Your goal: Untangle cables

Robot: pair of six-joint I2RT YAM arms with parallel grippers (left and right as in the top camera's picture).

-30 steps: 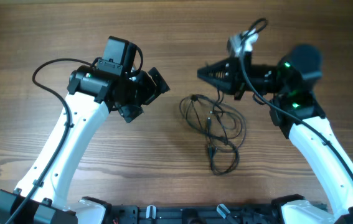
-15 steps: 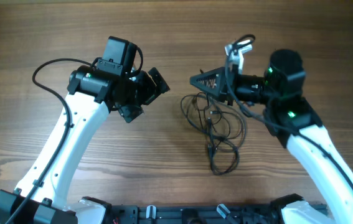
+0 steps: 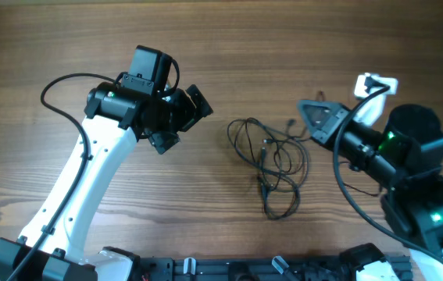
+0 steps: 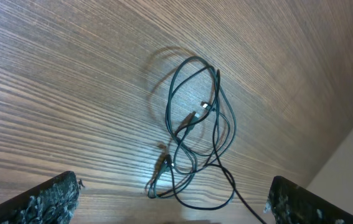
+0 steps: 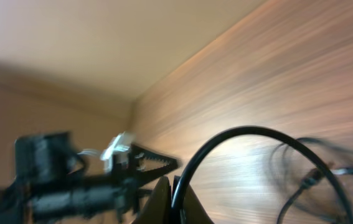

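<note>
Your cables (image 3: 272,160) lie tangled mid-way across the table (image 3: 362,47), none separated yet. Left gripper (image 3: 182,119) gapes wide, empty; right gripper (image 3: 307,111) is pressed shut on a cable.

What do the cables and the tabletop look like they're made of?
Cables: thin black wire, probably plastic- or rubber-sheathed and matte; they lie in limp loops with small plug ends.
Table: wood or wood-look laminate with a satin finish; it shows brown grain lines and soft glare in the left wrist view.
</note>
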